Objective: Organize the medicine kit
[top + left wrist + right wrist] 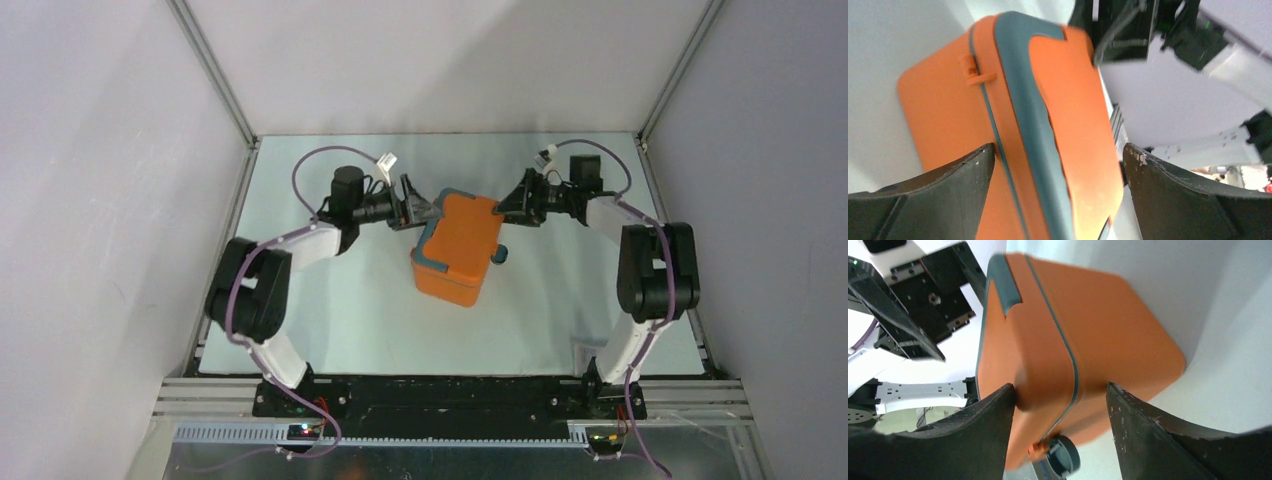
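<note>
Left gripper (430, 212) and right gripper (502, 208) astride far medicine kit (462, 247) corners, hold unclear.

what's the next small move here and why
Probably close the left gripper on the medicine kit: its jaws straddle the closed box's edge with a gap on one side. The right gripper straddles the other far corner, part open, and seems to hold it.

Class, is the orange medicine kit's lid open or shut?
Shut: on the medicine kit, lid and base meet along a thin teal seam, no gap visible.
</note>
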`<action>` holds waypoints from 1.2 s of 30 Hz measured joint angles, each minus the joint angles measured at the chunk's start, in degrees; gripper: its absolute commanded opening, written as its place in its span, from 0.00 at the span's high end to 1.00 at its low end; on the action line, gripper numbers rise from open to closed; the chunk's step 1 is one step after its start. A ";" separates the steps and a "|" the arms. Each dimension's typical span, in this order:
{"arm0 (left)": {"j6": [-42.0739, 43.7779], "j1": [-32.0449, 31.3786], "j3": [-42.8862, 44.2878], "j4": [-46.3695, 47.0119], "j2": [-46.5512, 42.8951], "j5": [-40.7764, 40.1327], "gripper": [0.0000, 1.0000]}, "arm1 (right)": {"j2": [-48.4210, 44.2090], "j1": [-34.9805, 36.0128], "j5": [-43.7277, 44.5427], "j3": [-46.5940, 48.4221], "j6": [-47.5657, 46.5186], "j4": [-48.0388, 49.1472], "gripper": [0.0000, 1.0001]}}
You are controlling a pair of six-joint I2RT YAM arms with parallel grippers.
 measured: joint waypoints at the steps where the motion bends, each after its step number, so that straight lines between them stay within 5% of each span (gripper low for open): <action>1: 1.29 0.07 -2.23 -1.55 -2.32 -0.07 0.00 | 1.44 1.01 -0.63 1.62 -0.17 -0.52 0.29; 11: 19.67 3.10 -8.09 -23.80 -14.38 -7.98 0.00 | 5.42 9.35 -2.69 6.95 -3.34 -6.36 0.11; 18: 28.00 7.54 -5.27 -33.14 -21.49 -15.45 0.00 | 0.74 3.43 -2.51 3.93 -7.26 -12.00 0.04; 26: 29.64 3.15 -2.71 -35.60 -26.01 -7.78 0.11 | -16.28 1.75 -3.78 -11.98 -3.08 -2.93 0.01; 36: 29.81 -4.57 -0.33 -36.83 -19.85 -0.85 0.16 | -14.60 2.80 -4.83 -14.86 -0.52 5.57 0.01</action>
